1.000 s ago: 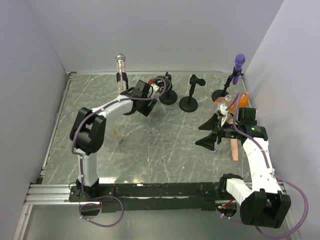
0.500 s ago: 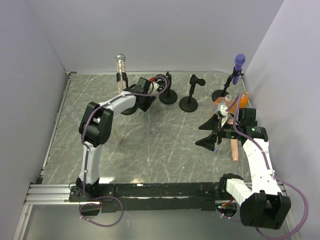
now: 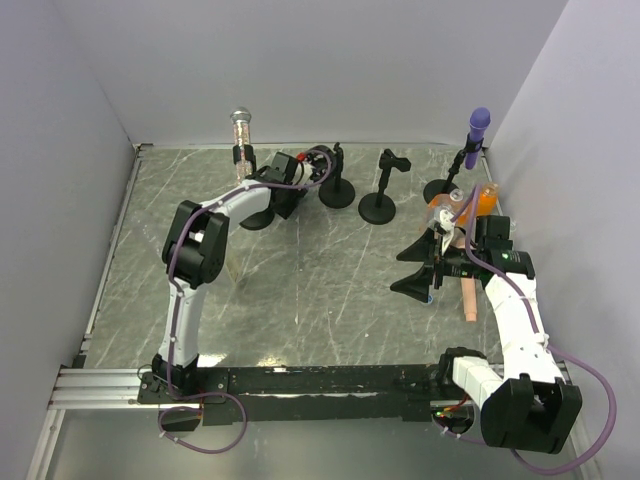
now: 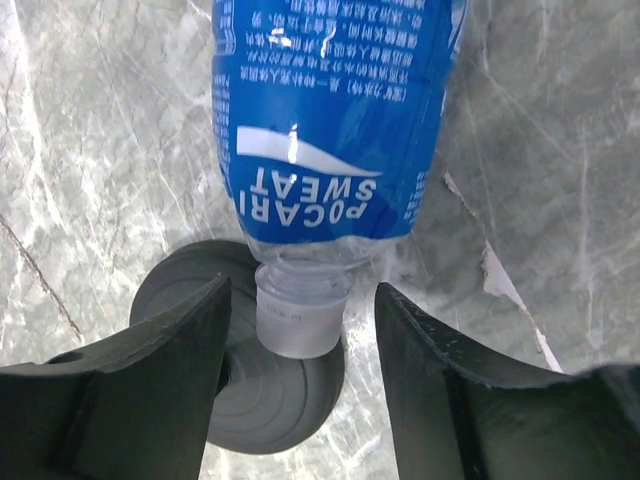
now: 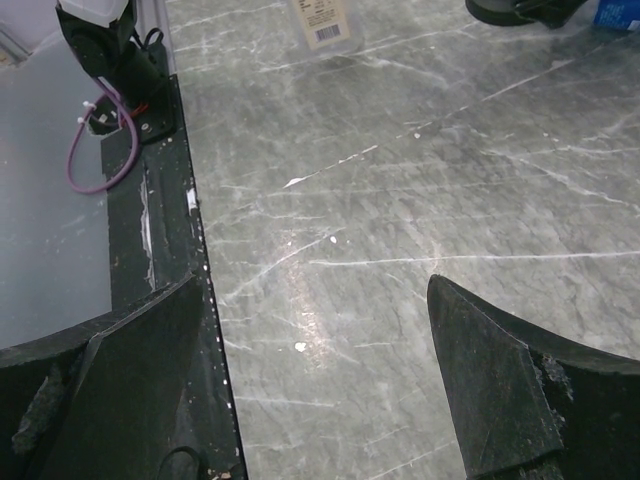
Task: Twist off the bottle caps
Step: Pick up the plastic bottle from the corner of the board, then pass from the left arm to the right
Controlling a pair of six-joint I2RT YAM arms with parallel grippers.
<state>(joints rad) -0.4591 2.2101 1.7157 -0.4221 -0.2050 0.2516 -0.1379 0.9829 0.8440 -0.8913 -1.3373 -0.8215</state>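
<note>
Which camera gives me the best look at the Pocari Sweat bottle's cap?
Left wrist: the white cap sits centred between the jaws, unobstructed. Top external hides it behind the left arm; right wrist shows no cap.

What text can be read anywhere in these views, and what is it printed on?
"POCARI SWEAT": white letters on the blue-labelled bottle, upside down in the left wrist view.
Fine white print higher on that label: too small to read.
Barcode sticker at the top edge of the right wrist view: digits too blurred.
Top external view: nothing legible.

left claw (image 4: 300,300) narrower, reached farther (toward bottle (image 4: 330,120))
</note>
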